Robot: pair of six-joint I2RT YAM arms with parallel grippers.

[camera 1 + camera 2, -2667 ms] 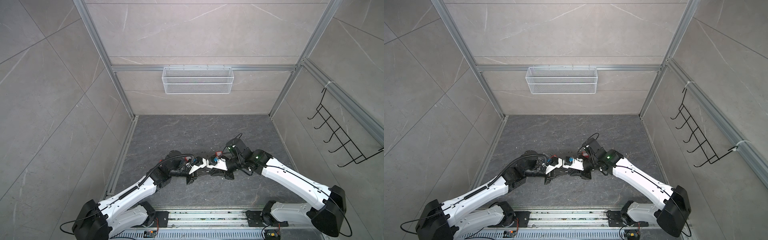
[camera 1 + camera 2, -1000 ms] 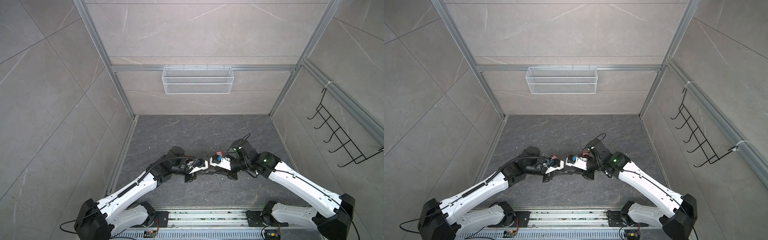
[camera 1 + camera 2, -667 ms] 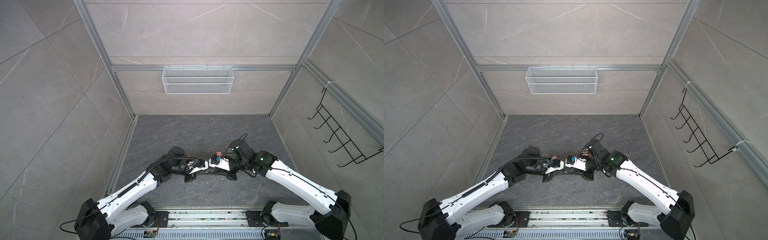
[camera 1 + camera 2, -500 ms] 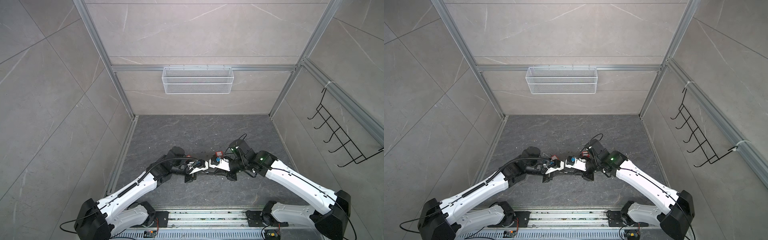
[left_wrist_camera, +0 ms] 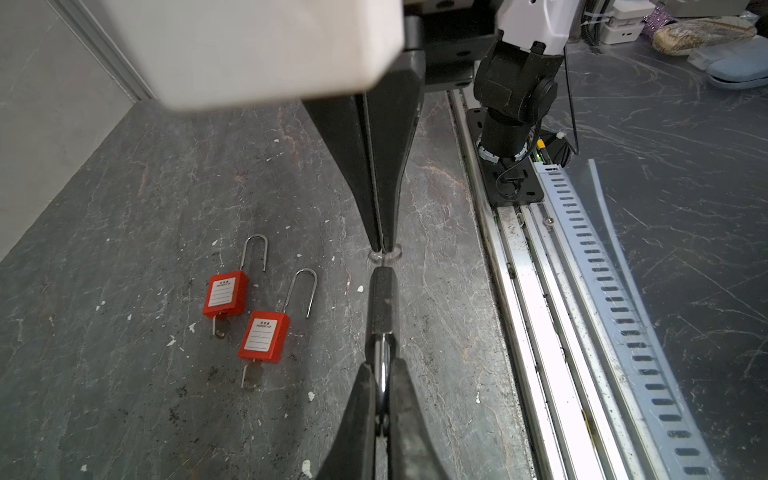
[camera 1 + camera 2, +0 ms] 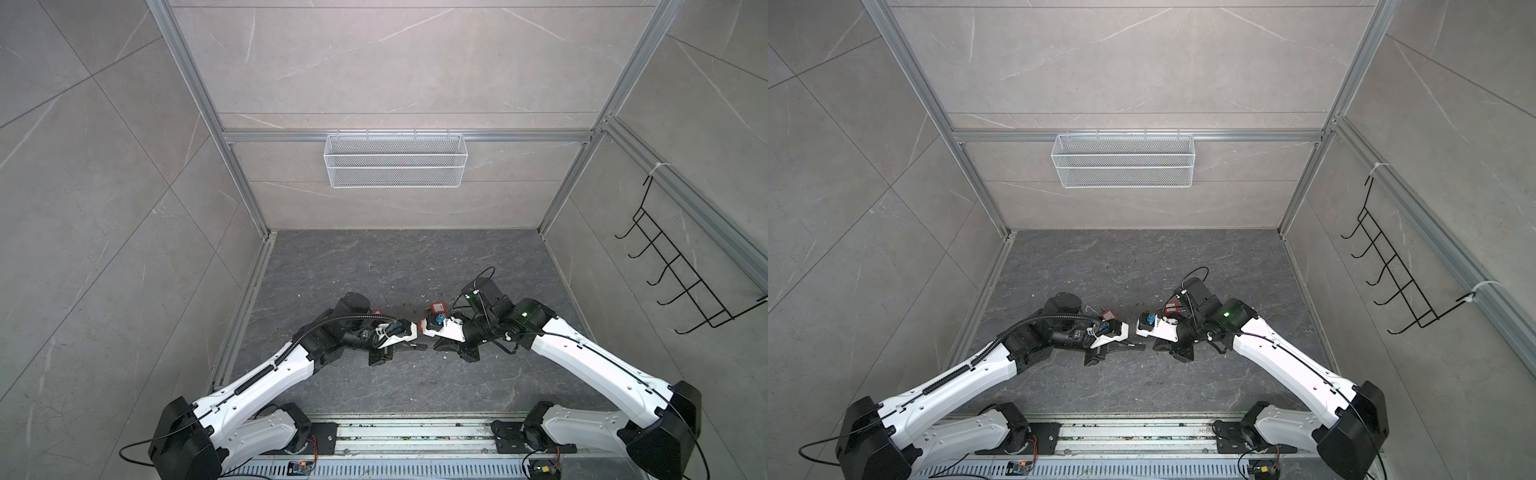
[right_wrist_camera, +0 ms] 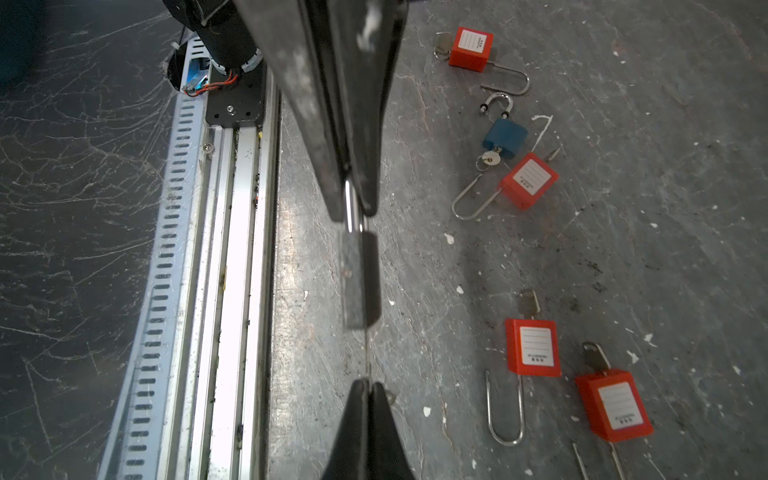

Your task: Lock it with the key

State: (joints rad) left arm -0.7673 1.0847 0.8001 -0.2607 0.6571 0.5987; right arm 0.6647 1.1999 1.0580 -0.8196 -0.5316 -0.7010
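Left end effector clamps the dark padlock; right end effector pinches the key under the padlock. Turn it gently, straight.

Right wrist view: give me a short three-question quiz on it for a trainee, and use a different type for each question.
1. Multiple choice: which part of the dark padlock is the left gripper shut on? A) body B) shackle C) key
2. True or false: the right gripper is shut on the key that sticks out of that padlock.
3. Count: how many red padlocks lie on the floor?

Key: 1 B; 2 true; 3 four.
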